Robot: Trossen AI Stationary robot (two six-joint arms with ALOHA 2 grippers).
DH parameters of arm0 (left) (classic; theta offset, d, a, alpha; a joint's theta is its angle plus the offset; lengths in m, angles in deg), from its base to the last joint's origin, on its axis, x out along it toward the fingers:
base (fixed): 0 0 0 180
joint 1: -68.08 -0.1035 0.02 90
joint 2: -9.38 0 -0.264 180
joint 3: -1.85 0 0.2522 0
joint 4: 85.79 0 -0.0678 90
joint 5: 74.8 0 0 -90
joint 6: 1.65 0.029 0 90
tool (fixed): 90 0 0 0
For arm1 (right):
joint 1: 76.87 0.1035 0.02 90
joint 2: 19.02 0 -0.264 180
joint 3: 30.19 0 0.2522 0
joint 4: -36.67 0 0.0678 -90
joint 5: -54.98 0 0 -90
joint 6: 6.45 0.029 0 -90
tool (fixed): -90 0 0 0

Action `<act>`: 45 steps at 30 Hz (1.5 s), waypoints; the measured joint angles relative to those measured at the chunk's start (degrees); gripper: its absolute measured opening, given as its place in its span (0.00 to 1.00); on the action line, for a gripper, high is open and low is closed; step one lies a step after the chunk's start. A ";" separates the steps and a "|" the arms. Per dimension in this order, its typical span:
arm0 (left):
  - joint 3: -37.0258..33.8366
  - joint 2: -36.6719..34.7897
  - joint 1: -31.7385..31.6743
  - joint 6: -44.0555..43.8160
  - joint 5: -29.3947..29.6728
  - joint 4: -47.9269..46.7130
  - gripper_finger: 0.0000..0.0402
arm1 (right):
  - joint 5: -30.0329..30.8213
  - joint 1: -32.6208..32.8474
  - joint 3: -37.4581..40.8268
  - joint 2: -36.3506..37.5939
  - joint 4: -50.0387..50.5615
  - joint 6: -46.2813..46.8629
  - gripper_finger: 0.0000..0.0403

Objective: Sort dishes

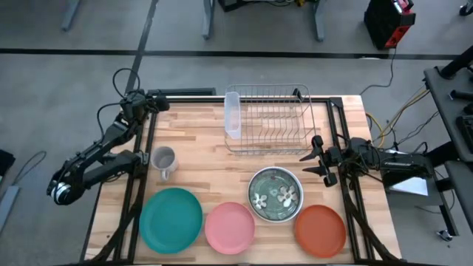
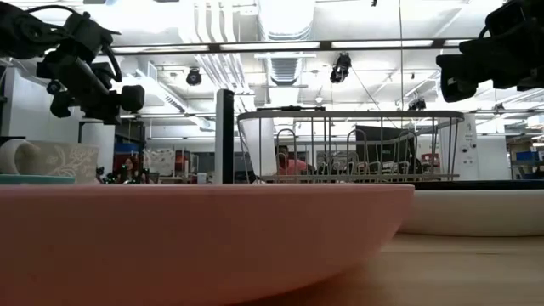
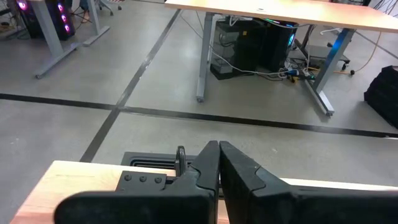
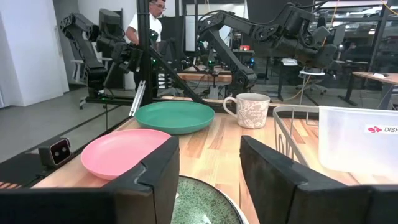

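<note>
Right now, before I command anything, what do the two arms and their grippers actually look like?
Both arms are dark, nearly black, built of jointed segments with black cables looping along them. The left gripper ends in two flat, angular black fingers. The right gripper carries two broad, blocky black fingers with squared tips. No coloured markings show on either.

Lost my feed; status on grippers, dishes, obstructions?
Left gripper shut, parked at far left corner. Right gripper open, beside dark green plate. Dishes on table, wire rack empty. Nothing blocking.
</note>
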 joint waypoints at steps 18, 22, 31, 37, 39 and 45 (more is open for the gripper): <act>0.00 0.01 0.00 0.00 0.01 0.00 0.00 | 0.01 0.00 0.00 0.00 0.00 0.00 0.41; 0.00 0.01 -0.01 0.00 0.00 0.00 0.00 | 0.00 -0.01 0.00 0.00 0.00 0.00 0.40; 0.00 -0.01 0.01 0.00 0.00 0.00 0.00 | -0.01 -0.01 0.00 -0.01 -0.04 -0.02 0.38; 0.00 -0.59 0.23 -3.85 -2.73 -2.00 0.00 | -0.01 -0.01 0.00 -0.01 -0.05 1.08 0.40; -0.03 -1.84 0.36 -7.87 -6.66 -5.37 0.00 | 0.01 -0.01 0.00 -0.01 -0.07 0.39 0.41; 0.14 -7.54 1.65 -7.22 -15.63 -6.62 0.00 | 0.23 -0.01 0.00 -0.01 -0.10 -0.97 0.40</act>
